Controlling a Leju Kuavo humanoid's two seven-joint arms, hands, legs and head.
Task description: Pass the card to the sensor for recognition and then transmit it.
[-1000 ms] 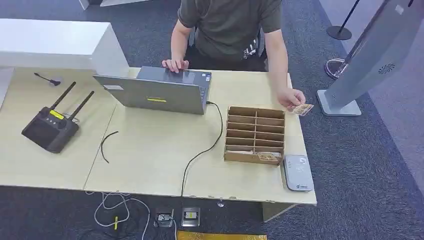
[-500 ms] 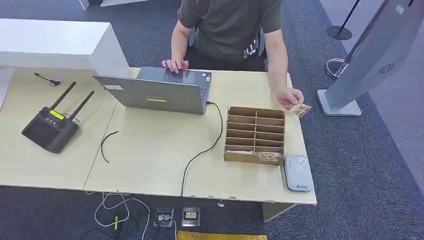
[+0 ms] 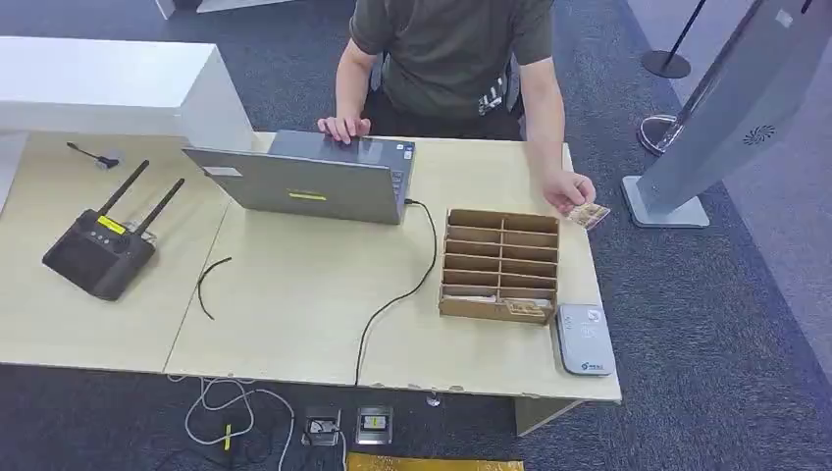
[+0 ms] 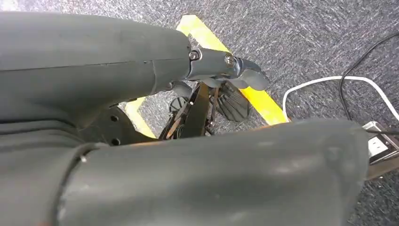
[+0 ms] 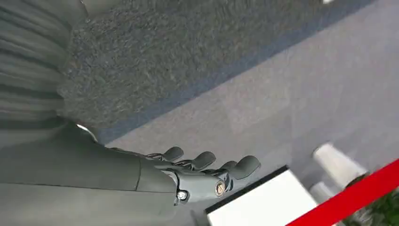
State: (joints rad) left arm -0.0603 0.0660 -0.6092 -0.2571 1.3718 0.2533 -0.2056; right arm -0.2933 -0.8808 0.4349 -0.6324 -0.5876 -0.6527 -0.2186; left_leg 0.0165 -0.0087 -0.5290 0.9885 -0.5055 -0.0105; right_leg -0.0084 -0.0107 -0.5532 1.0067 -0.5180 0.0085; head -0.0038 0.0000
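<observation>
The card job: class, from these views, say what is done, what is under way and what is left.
Done: nothing visible. Under way: a person's hand holds a card off the table's far right edge. Both robot hands hang over the floor, the left hand and the right hand holding nothing. Left: taking the card, presenting it to the sensor, then passing it on.

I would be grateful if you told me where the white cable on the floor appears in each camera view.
Head view: white cable looped on the carpet under the table's near edge, left of the floor socket.
Left wrist view: white cable arcs across the carpet towards the floor socket.
Right wrist view: not in it; it faces grey carpet.
Shared landmark: the floor socket.
</observation>
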